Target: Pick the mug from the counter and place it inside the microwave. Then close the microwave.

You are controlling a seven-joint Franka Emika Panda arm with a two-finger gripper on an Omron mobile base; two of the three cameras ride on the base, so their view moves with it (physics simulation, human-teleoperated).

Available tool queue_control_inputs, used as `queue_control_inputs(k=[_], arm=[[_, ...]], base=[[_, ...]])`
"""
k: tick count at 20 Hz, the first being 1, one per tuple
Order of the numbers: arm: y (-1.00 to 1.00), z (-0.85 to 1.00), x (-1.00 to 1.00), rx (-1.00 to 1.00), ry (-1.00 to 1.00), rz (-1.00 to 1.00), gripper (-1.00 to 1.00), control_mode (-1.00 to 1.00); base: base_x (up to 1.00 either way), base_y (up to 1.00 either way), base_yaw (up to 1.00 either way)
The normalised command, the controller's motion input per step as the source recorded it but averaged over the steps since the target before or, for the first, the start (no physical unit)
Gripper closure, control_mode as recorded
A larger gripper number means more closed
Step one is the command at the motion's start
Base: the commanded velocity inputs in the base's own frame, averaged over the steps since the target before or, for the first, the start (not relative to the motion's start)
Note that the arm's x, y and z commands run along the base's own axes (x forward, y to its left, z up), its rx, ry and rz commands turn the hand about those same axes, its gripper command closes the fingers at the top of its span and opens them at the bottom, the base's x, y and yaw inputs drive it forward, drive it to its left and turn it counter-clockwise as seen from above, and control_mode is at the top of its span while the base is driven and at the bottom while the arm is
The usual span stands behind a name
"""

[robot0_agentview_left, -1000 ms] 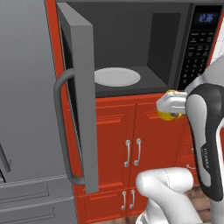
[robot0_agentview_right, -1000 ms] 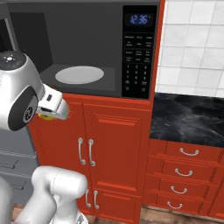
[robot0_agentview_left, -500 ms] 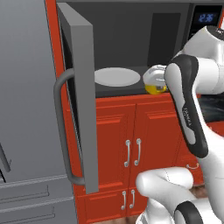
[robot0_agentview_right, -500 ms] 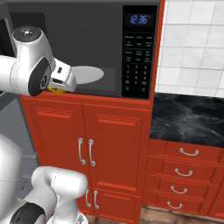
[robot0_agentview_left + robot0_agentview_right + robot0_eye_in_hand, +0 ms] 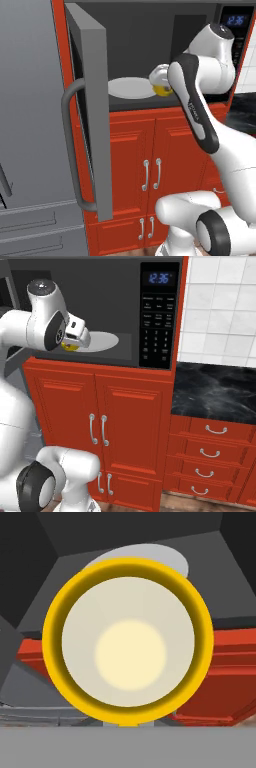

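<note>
The small yellow mug (image 5: 164, 90) hangs in my gripper (image 5: 161, 85), which is shut on it, at the front of the open microwave (image 5: 150, 45). It sits just in front of the white turntable plate (image 5: 127, 88). From the other side the mug (image 5: 70, 346) peeks out under the hand (image 5: 76, 335), level with the cavity floor. In the hand view the mug's (image 5: 129, 647) cream inside faces the camera, with the plate (image 5: 170, 557) behind it. The microwave door (image 5: 92, 100) stands wide open to the left. The counter (image 5: 215, 391) lies to the right.
The door's curved handle (image 5: 70, 150) juts toward the refrigerator. A tall grey refrigerator (image 5: 30, 125) stands left of the door. The keypad panel (image 5: 157, 326) is right of the cavity. Red cabinet doors (image 5: 100, 421) are below, and red drawers (image 5: 215, 456) sit under the counter.
My arm has risen and reached forward, carrying the mug from below the microwave sill up to the cavity opening, in front of the plate. The door has not moved.
</note>
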Motion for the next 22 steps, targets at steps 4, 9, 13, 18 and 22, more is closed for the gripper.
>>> queue_control_inputs(k=[4, 9, 13, 18, 22], arm=[[0.1, -0.08, 0.6, -0.01, 0.02, 0.0, 1.0, -1.0], [0.12, -0.11, 0.48, -0.04, 0.08, 0.0, 1.0, -1.0], [0.04, -0.19, 0.17, -0.01, 0.08, 0.0, 1.0, -1.0], [0.0, -0.4, 0.15, 0.0, 0.08, 0.0, 1.0, -1.0], [0.0, -0.2, 0.21, -0.01, 0.06, 0.0, 1.0, -1.0]], base=[[0.0, 0.0, 0.0], [0.0, 0.0, 0.0], [0.0, 0.0, 0.0], [0.0, 0.0, 0.0], [0.0, 0.0, 0.0]])
